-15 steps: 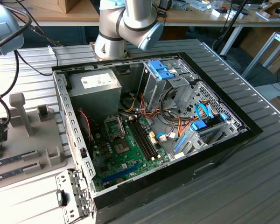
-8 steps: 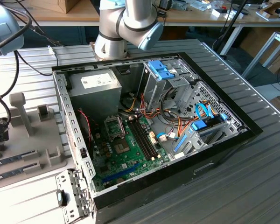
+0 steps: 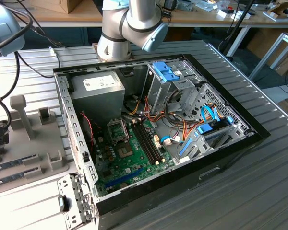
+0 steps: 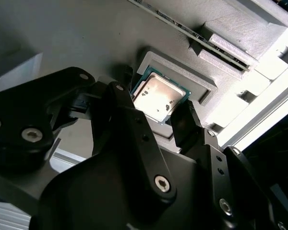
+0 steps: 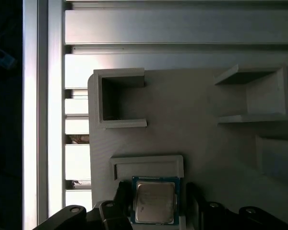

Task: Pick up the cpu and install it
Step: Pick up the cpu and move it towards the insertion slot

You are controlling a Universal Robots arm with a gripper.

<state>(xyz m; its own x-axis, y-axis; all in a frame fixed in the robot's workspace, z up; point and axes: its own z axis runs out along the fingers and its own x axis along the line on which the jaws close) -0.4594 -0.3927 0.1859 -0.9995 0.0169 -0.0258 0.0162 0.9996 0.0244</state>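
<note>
The claw (image 4: 156, 109) is hovering low, fingers (image 5: 123, 201) spread apart, straddling the cpu (image 4: 158, 98). The cpu is lying flat in a recess of the grey tray (image 5: 206, 124), toward one edge. The arm's base stands at the surface's (image 3: 259, 182) far edge, behind the open computer case (image 3: 182, 178).

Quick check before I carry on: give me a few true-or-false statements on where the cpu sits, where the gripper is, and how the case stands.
1. The cpu lies in a recess of the grey holder. True.
2. The gripper hangs over the motherboard. False: in both wrist views it is at the cpu, over the grey holder.
3. The computer case is open, with its inside exposed. True.
4. The cpu's silver top faces down. False: the silver top faces up, towards the wrist cameras.
</note>
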